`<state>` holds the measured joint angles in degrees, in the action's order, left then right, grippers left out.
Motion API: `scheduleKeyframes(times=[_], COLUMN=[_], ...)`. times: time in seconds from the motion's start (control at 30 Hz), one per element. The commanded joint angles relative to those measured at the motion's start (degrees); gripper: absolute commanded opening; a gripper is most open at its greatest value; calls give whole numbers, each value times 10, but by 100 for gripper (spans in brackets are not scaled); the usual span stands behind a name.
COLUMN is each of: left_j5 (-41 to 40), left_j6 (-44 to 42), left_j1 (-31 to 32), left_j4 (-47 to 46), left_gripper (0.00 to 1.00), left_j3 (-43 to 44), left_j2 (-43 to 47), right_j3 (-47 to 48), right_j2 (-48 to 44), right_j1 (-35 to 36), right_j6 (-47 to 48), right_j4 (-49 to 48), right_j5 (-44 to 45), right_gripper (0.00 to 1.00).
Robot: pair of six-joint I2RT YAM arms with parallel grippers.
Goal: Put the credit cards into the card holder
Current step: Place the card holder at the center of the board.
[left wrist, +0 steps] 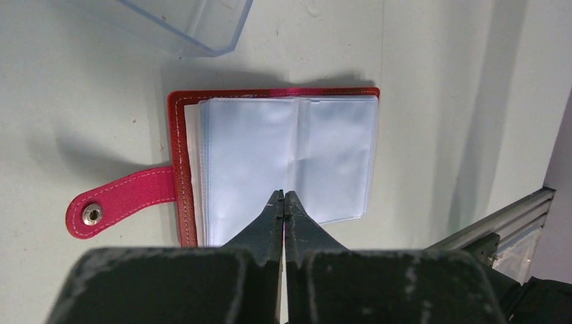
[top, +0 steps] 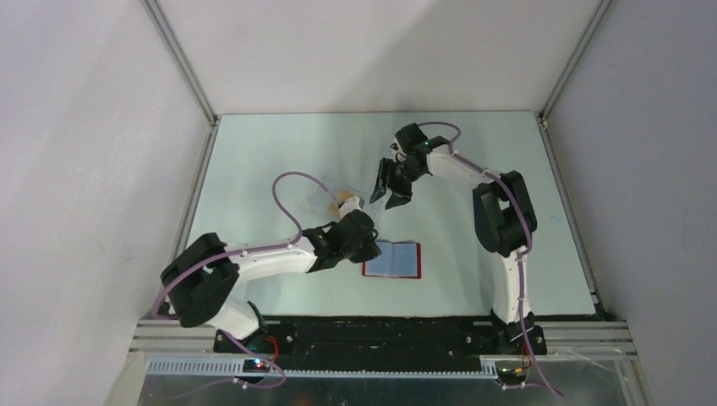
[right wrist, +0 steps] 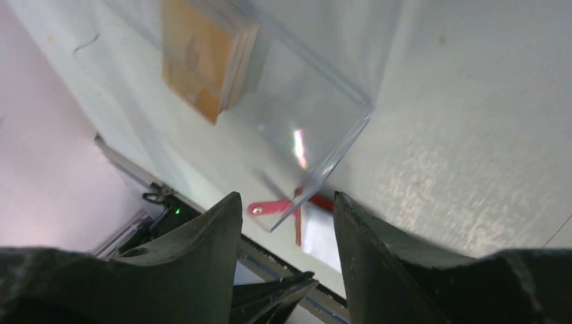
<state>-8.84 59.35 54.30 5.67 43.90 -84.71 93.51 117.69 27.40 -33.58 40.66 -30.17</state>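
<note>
The card holder lies open on the table, a red wallet with blue-grey plastic sleeves and its red tab sticking out to the left. My left gripper is shut with nothing in it, its tips over the near edge of the sleeves. In the top view the left gripper is at the left edge of the card holder. The credit cards form an orange stack inside a clear plastic box. My right gripper hangs open above the box's near corner, holding nothing.
The clear box sits just behind the left wrist, with the right gripper at its right side. A corner of the box shows beyond the wallet. Metal frame rails and white walls border the table.
</note>
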Motion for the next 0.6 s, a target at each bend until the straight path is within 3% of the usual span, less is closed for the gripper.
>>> scheduleKeyframes(times=[0.0,0.2,0.57], left_j5=[-2,-2,5], left_j6=[-18,-18,-24], left_j1=[6,8,12], left_j4=[0,1,0], left_gripper=[0,0,0], left_j3=[19,19,25], left_j2=[-21,-22,-39], right_j3=[74,131,158], right_j2=[63,105,101], right_j1=[9,7,-37], right_j6=[34,52,94], right_j4=[97,137,165], right_j5=[80,128,150], right_gripper=[51,36,7])
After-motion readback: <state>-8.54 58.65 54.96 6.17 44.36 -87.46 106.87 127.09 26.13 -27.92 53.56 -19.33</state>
